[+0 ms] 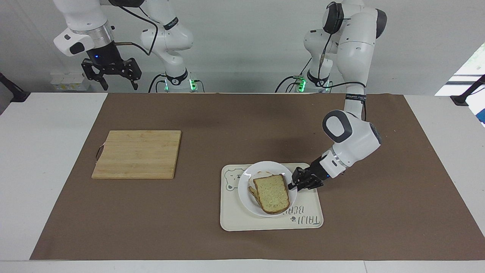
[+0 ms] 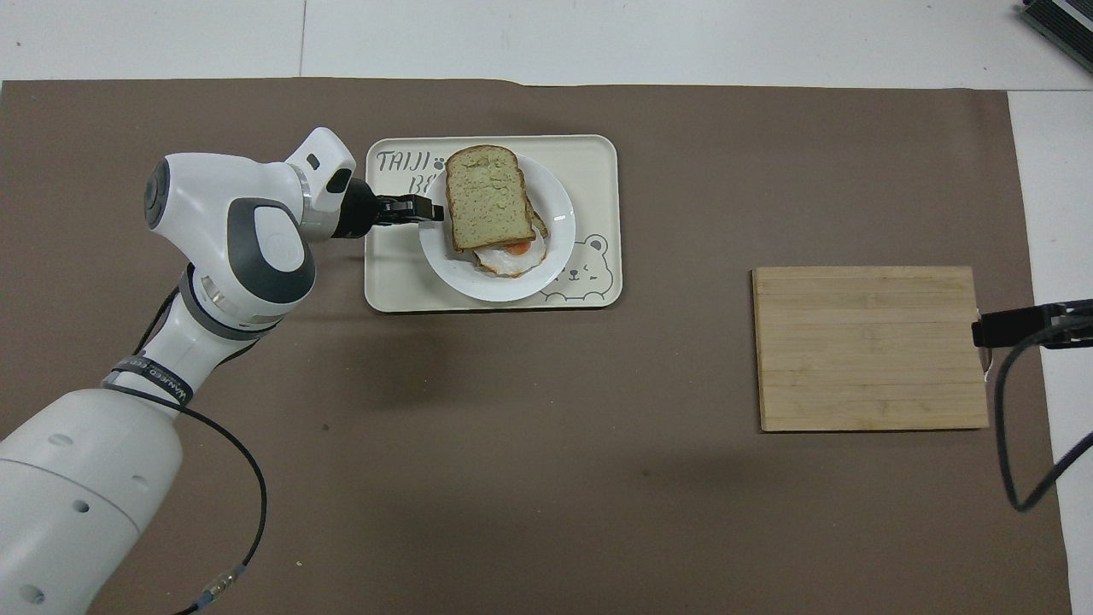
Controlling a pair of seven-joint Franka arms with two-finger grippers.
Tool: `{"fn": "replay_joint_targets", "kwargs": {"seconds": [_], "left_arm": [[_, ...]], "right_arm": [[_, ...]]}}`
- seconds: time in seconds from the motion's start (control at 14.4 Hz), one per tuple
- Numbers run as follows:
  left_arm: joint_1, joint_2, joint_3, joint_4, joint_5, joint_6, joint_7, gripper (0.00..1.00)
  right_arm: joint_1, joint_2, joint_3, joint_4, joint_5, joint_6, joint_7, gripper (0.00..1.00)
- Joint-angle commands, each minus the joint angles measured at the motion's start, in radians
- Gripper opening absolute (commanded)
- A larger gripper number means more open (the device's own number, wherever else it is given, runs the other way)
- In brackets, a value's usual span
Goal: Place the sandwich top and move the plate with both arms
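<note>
Landmark: the cream tray (image 1: 261, 222) (image 2: 393, 286) with a bear drawing, lying on the brown mat (image 1: 227, 113) (image 2: 512, 470).
Right arm: waits raised at its own end of the table, well apart from the tray.
Right gripper (image 1: 111, 77): hangs in the air, high above the table; its two fingers stand wide apart with nothing between them. In the overhead view only its dark tip (image 2: 1025, 325) shows at the board's edge.
Cutting board (image 1: 137, 154) (image 2: 871, 348): wooden, flat on the mat, well apart from the tray toward the right arm's end of the table.
Left arm: reaches low over the mat to the tray from its own end of the table.
Left gripper (image 1: 292, 185) (image 2: 434, 209): low over the tray, its tip at the plate's rim on the side toward the left arm; whether the fingers pinch the rim or stand off it cannot be told.
Plate (image 1: 246, 189) (image 2: 559, 231): white and round, resting on the tray and covering part of the bear drawing.
Sandwich top (image 1: 271, 193) (image 2: 488, 207): the speckled bread slice, lying on the stack on the plate.
Fried egg (image 2: 511, 259): peeks out under the slice on the side nearer the robots.
</note>
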Motion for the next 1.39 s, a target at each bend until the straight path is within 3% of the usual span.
{"fn": "replay_joint_targets", "kwargs": {"seconds": [0.0,0.21,0.63,0.84,1.32], "left_arm": [[0.004,-0.045,0.038,0.011,0.080,0.001,-0.022,0.96],[0.002,-0.134,0.084,0.004,0.197,-0.034,-0.022,1.00],[0.004,-0.315,0.213,0.016,0.529,-0.322,-0.022,1.00],[0.007,-0.398,0.248,0.033,0.633,-0.449,-0.021,1.00],[0.008,-0.427,0.354,0.304,0.683,-0.840,-0.024,1.00]], "right_arm": [[0.003,-0.018,0.005,-0.016,-0.019,0.002,-0.018,1.00],[-0.006,-0.019,-0.001,-0.016,-0.018,-0.003,-0.025,1.00],[-0.002,-0.018,0.003,-0.015,-0.007,-0.008,-0.024,1.00],[-0.002,-0.018,0.000,-0.015,-0.007,-0.006,-0.024,1.00],[-0.002,-0.018,0.002,-0.015,-0.007,-0.008,-0.024,1.00]]}}
